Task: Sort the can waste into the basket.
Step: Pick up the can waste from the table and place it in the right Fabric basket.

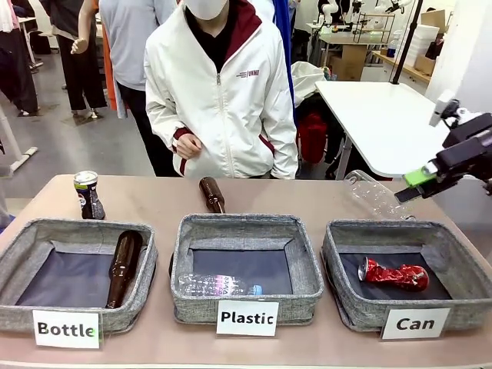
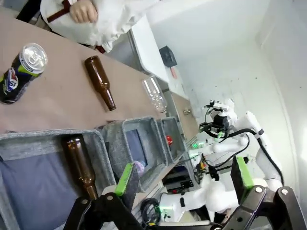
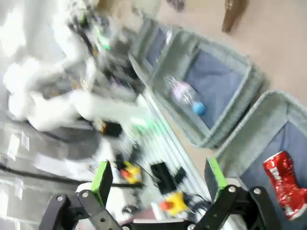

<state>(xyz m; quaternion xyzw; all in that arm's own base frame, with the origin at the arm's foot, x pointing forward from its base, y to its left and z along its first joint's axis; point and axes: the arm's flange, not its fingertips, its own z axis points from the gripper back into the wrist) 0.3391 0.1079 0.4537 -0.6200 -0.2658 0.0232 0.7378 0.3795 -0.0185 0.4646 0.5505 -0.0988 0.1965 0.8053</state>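
The task looks half done. The red can [image 1: 393, 274], crushed, shiny and full of dents, lies on the dark cloth base of the grey felt-like basket [image 1: 347, 301] marked "Can". The black can [image 1: 88, 195], a smooth upright cylinder with a silver top, stands on the brown desk [image 1: 307, 196] behind the "Bottle" basket [image 1: 17, 307], well apart from its goal, so it is not yet sorted. The right gripper [image 1: 411, 184] hangs near the far rim of the "Can" basket, jaws apart and empty. The left gripper [image 2: 182, 177] has its jaws apart too, holding nothing.
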